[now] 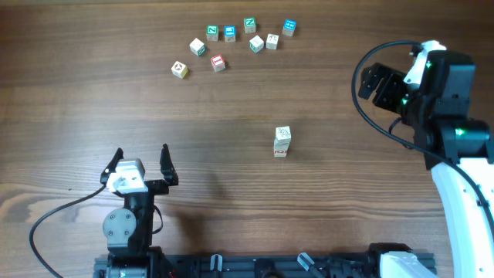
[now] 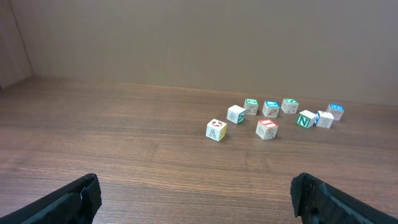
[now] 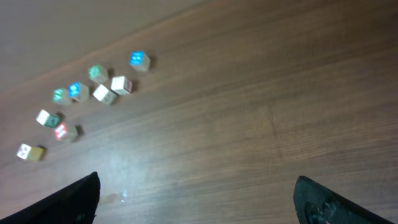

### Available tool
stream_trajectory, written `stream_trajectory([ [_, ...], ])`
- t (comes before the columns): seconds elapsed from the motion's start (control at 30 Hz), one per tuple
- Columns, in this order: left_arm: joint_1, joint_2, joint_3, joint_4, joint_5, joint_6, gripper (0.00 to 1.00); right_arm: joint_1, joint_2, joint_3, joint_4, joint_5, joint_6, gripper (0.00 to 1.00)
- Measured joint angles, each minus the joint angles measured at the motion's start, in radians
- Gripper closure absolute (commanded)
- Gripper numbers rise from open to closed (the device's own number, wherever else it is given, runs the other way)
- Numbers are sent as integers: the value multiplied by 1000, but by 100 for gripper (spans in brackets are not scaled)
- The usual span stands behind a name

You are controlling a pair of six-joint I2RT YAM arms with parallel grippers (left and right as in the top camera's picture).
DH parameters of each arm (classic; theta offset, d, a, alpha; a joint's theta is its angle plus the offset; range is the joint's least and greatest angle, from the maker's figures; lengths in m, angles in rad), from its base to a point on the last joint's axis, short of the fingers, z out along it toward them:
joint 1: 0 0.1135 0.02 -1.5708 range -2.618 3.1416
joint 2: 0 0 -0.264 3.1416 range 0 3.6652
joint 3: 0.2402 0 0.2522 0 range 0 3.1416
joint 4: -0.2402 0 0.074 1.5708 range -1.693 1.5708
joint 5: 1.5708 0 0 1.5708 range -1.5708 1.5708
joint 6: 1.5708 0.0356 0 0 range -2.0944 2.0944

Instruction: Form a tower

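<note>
The tower, a narrow stack of pale letter cubes with a white top and red print low down, stands alone right of the table's middle. It appears only in the overhead view. My left gripper is near the front edge, well left of the tower. It is open, and only bare wood lies between its fingers. My right gripper hovers at the right side, above and to the right of the tower. It is open wide and holds nothing.
Several loose cubes with green, blue and red faces lie scattered at the back of the table; both wrist views catch them. A black cable trails from the left gripper.
</note>
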Motion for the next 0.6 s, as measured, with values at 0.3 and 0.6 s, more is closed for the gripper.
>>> stream_trajectory([
  [0.3, 0, 0, 0, 0, 0, 0, 0, 0, 140, -13, 21, 0, -47, 0],
  [0.6, 0, 0, 0, 0, 0, 0, 0, 0, -82, -455, 511, -59, -134, 0],
])
